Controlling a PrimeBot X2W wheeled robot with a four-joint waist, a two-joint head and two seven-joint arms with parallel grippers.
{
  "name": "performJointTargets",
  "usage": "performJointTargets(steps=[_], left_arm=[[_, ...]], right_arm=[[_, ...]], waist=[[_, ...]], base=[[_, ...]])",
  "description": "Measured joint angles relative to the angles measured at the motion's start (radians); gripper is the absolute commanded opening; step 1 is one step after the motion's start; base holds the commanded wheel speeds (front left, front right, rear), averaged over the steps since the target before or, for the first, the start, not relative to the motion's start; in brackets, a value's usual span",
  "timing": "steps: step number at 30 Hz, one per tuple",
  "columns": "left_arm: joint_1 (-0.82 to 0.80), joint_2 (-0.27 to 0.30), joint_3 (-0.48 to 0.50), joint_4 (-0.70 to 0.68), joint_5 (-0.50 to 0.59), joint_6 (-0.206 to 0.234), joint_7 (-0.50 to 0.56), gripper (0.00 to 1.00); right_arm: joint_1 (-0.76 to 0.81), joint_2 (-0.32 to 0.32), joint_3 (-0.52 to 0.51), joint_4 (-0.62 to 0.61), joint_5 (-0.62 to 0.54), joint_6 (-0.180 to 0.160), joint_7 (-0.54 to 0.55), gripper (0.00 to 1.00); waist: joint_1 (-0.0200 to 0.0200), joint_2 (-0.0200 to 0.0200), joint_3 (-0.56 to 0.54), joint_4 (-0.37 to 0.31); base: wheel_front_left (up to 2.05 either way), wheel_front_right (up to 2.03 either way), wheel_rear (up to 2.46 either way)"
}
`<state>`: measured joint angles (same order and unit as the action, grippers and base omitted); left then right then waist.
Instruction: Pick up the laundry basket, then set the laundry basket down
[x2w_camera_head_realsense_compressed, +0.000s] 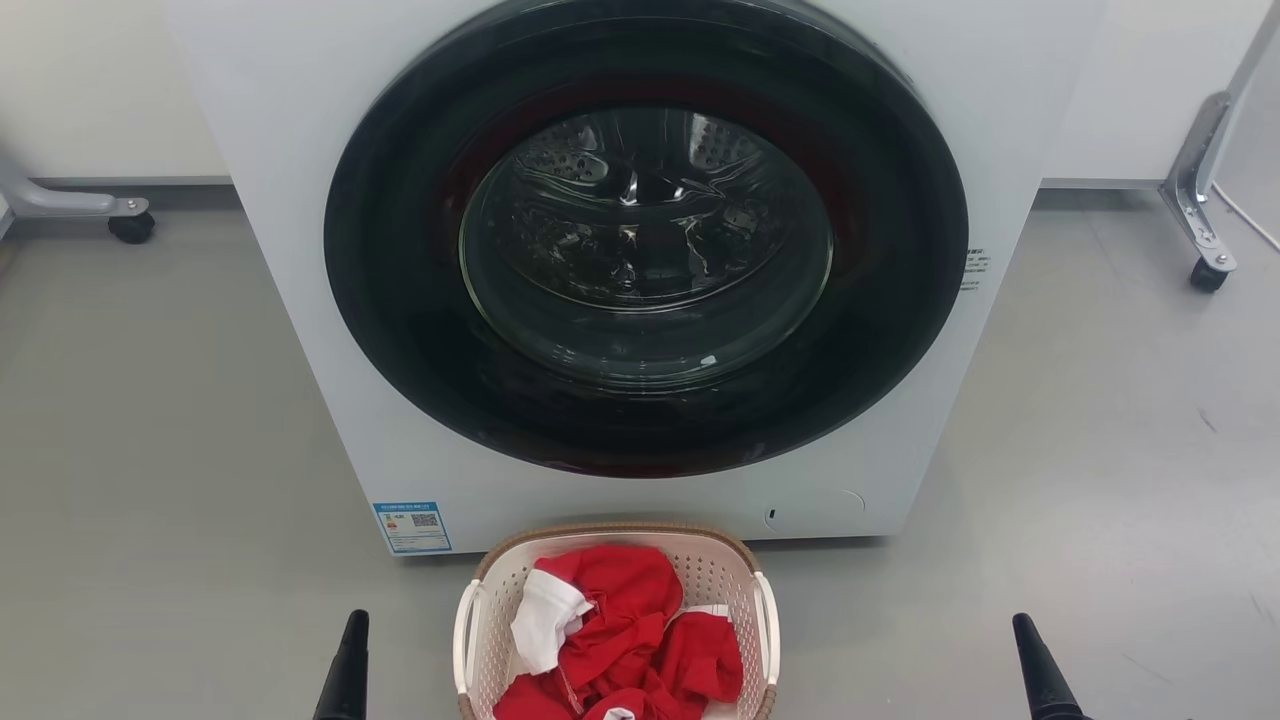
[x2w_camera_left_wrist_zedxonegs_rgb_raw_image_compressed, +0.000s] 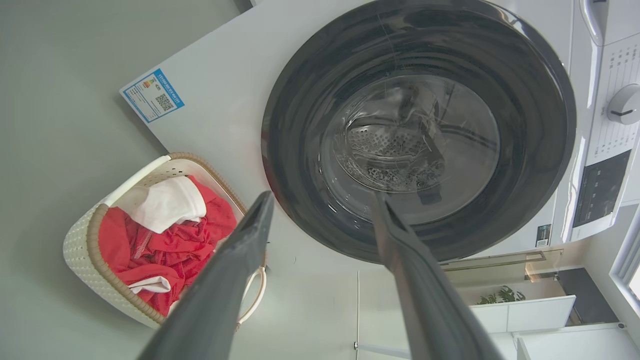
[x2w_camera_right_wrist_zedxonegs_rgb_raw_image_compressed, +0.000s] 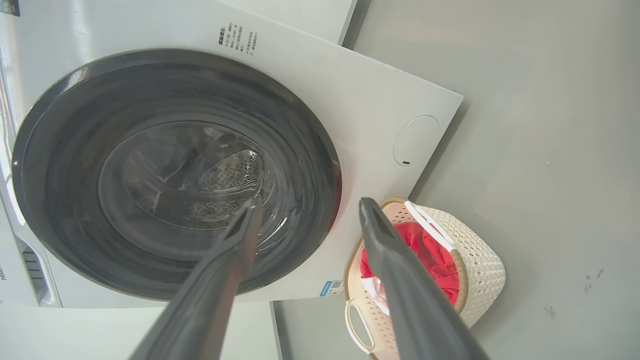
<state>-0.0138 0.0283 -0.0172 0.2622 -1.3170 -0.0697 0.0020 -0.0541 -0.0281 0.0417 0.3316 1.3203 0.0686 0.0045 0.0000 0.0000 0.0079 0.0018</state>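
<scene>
Near washer's (x2w_camera_head_realsense_compressed: 290, 300) blue QR label (x2w_camera_head_realsense_compressed: 412, 527) sits laundry basket (x2w_camera_head_realsense_compressed: 712, 572); left tool (x2w_camera_left_wrist_zedxonegs_rgb_raw_image_compressed: 322, 197), right tool (x2w_camera_right_wrist_zedxonegs_rgb_raw_image_compressed: 310, 202) spread.

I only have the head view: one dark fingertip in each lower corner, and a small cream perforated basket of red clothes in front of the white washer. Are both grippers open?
Observer: In the left wrist view the left gripper is open, its two long dark fingers spread with nothing between them.
Operator: And the right one?
Observer: Its wrist view shows the right gripper open too, holding nothing.
Operator: The basket's near end is cut off for me.
Observer: In the left wrist view the small cream perforated plastic laundry basket shows its rounded near end, brown woven-look rim on top, resting on the grey floor.
</scene>
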Motion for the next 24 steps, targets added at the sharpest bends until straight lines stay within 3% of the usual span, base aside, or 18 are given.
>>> performJointTargets(steps=[24], left_arm=[[0.0, 0.063, -0.149, -0.047, 0.511, 0.074, -0.085, 1.0]], right_arm=[[-0.023, -0.029, 0.174, -0.019, -0.396, -0.061, -0.087, 1.0]], waist=[[0.0, 0.0, 0.004, 0.001]], base=[[0.0, 0.0, 0.0]])
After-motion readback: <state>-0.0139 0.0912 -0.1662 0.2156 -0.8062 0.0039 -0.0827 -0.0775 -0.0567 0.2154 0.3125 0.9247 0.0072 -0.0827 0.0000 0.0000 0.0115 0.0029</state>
